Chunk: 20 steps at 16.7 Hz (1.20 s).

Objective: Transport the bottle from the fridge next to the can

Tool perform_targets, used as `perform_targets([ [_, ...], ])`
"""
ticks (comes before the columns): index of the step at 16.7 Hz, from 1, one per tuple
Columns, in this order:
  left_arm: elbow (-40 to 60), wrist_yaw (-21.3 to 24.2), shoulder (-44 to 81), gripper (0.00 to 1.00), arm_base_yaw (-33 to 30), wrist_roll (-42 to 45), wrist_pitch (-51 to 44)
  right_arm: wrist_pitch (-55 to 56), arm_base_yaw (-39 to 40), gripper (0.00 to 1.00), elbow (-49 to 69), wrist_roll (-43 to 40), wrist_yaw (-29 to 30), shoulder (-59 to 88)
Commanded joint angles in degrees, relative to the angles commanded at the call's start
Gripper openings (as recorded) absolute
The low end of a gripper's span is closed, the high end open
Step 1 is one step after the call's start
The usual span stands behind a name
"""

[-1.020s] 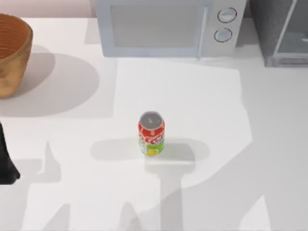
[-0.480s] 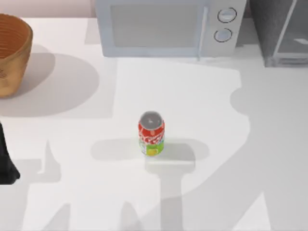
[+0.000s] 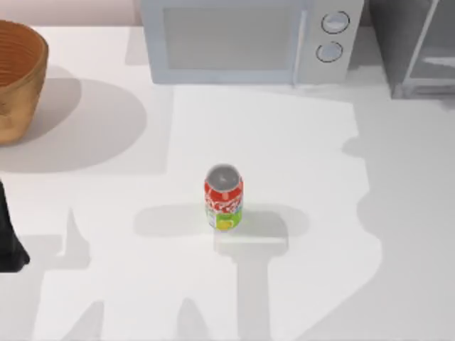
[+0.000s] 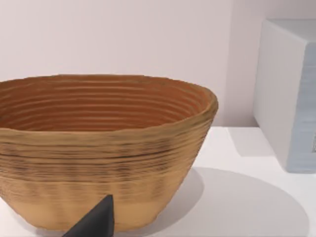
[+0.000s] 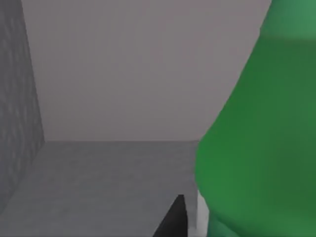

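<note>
Right claw (image 5: 185, 217) inside the grey boxy fridge (image 5: 98, 182), close against the green translucent plastic bottle (image 5: 256, 148); grip state cannot be told. Small red soda can (image 3: 224, 197) waits mid-counter as the destination. Left claw (image 4: 94, 222) parked by a woven basket (image 4: 98, 148)
</note>
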Motion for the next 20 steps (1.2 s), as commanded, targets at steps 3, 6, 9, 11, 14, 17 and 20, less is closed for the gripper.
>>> perform_targets([
  [3, 0.00, 0.00, 0.00, 1.00, 0.00, 0.00, 0.00, 3.55, -1.30, 0.00, -8.50, -0.06, -1.28, -5.63],
  [6, 0.00, 0.00, 0.00, 1.00, 0.00, 0.00, 0.00, 5.17, -1.87, 0.00, -11.53, -0.09, -1.86, -8.10],
  [9, 0.00, 0.00, 0.00, 1.00, 0.00, 0.00, 0.00, 5.01, -1.55, 0.00, -11.36, 0.01, -1.81, -7.77],
  [11, 0.00, 0.00, 0.00, 1.00, 0.00, 0.00, 0.00, 5.36, -0.94, 0.00, -11.44, 0.07, -1.11, -7.84],
  [14, 0.00, 0.00, 0.00, 1.00, 0.00, 0.00, 0.00, 7.64, 3.73, 0.00, -12.47, 0.51, 3.82, -7.91],
  [17, 0.00, 0.00, 0.00, 1.00, 0.00, 0.00, 0.00, 11.17, 12.18, 0.00, -14.91, 1.26, 12.14, -7.25],
  [20, 0.00, 0.00, 0.00, 1.00, 0.00, 0.00, 0.00, 15.33, 22.93, 0.00, -18.43, 2.00, 22.51, -5.86],
])
